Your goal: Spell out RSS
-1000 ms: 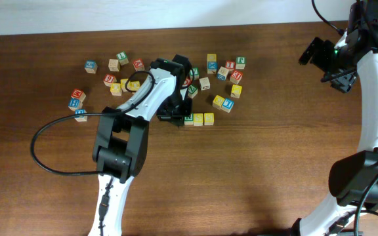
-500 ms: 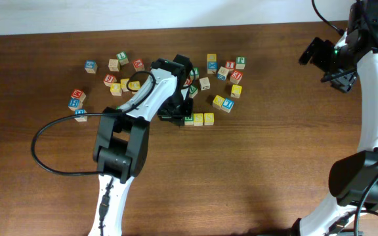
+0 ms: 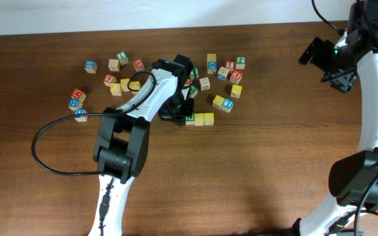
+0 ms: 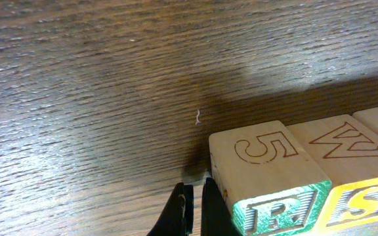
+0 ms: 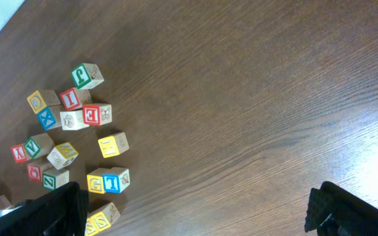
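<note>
Three cubes stand in a row on the table: a green R cube (image 3: 189, 119) and two yellow S cubes (image 3: 199, 118) (image 3: 209, 118). In the left wrist view the R cube (image 4: 268, 167) shows a 5 on top, with the first S cube (image 4: 356, 196) touching its right side. My left gripper (image 4: 192, 210) is shut and empty, its tips on the table right against the R cube's left side; it also shows in the overhead view (image 3: 178, 115). My right gripper (image 5: 199, 216) is open and empty, held high at the far right (image 3: 315, 52). The S cubes (image 5: 100, 219) show beside its left finger.
Several other letter cubes lie scattered behind and left of the row, such as a yellow-and-blue pair (image 3: 222, 102), a red one (image 3: 77, 96) and a blue one (image 3: 90, 66). A black cable (image 3: 44, 141) loops left of the left arm.
</note>
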### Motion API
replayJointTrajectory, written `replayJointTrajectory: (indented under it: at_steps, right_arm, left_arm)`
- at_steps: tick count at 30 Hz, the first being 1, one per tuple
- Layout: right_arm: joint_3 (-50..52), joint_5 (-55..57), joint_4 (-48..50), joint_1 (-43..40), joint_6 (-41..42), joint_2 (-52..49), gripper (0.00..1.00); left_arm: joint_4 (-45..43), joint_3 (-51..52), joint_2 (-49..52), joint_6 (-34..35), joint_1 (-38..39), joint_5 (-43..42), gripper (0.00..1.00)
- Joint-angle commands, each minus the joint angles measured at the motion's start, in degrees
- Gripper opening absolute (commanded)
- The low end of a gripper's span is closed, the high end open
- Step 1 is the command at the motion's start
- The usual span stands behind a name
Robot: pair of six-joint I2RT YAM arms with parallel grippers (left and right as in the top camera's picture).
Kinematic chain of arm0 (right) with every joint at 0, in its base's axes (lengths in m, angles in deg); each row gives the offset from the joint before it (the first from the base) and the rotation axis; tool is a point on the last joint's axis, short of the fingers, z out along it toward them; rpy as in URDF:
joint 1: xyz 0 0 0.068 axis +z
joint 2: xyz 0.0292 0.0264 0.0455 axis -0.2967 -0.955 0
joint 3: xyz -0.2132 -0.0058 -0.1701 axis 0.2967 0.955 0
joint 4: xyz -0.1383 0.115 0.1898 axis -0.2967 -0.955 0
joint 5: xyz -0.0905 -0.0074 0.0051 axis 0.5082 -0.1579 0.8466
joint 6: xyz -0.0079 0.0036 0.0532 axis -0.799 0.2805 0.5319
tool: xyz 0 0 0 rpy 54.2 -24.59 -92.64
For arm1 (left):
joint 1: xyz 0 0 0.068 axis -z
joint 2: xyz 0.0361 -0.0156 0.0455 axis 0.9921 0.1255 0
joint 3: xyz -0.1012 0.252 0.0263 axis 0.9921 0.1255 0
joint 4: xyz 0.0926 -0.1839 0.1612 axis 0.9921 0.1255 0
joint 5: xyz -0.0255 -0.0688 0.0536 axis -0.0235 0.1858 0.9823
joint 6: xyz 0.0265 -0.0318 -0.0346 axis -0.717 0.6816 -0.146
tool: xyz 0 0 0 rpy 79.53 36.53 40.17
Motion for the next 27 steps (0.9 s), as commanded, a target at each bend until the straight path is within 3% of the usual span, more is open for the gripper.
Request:
replayJointTrajectory:
  at_steps: [1, 17, 27]
  right_arm:
    - [0.2, 0.1, 0.0, 0.2, -0.2, -0.3, 0.98]
    - [0.2, 0.1, 0.0, 0.2, -0.2, -0.3, 0.98]
    - [0.2, 0.1, 0.0, 0.2, -0.2, -0.3, 0.98]
  left_arm:
    - [-0.1, 0.5, -1.1, -0.9, 0.3, -0.9, 0.00]
    - [4.0, -1.6, -1.4, -0.9, -0.8, 1.7, 0.00]
    - [11.3, -5.8, -10.3, -0.9, -7.7, 1.8, 0.00]
